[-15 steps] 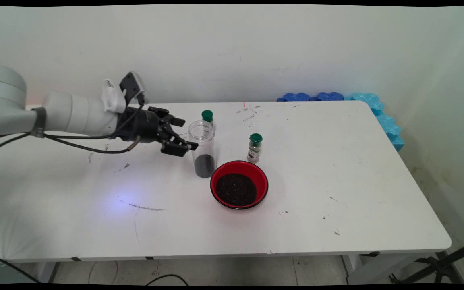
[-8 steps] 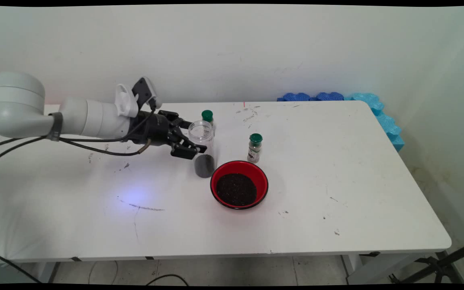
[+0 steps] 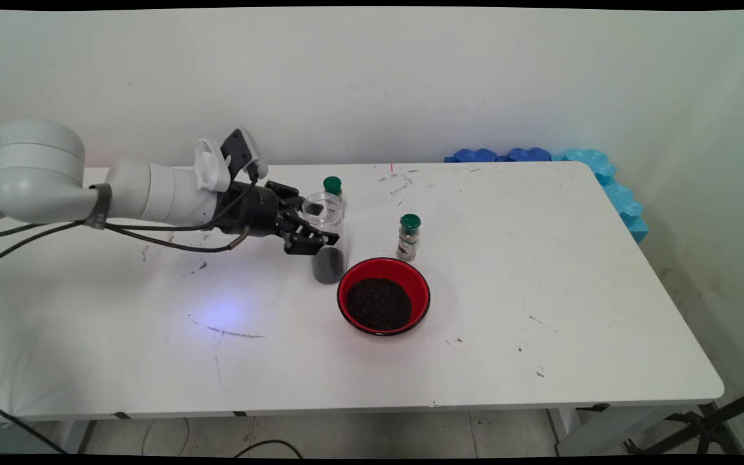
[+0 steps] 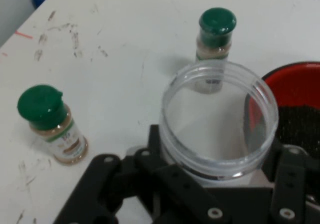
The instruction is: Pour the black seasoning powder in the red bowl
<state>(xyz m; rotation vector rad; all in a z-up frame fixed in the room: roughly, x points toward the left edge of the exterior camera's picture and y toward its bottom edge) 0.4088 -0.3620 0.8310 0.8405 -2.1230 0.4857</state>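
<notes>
Place: a robot test room, like a lab.
Signs: a white robot arm (image 3: pixel 152 194) with black cables (image 3: pixel 152 236), a scuffed white table (image 3: pixel 540 290), a bare wall (image 3: pixel 411 77), blue foam (image 3: pixel 604 177) at the table's far corner.

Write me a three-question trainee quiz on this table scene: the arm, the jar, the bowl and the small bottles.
1. True or false: the clear jar stands upright with no lid, and the gripper has a finger on each side of it.
2. What fills the red bowl? A) water B) dark granules C) nothing
3. How many green-capped spice bottles stand on the white table, and where?

Key
1. True. The hand view shows its open mouth between the fingers.
2. B. The jar's bottom holds similar dark stuff.
3. Two: one behind the bowl, one behind the jar.
</notes>
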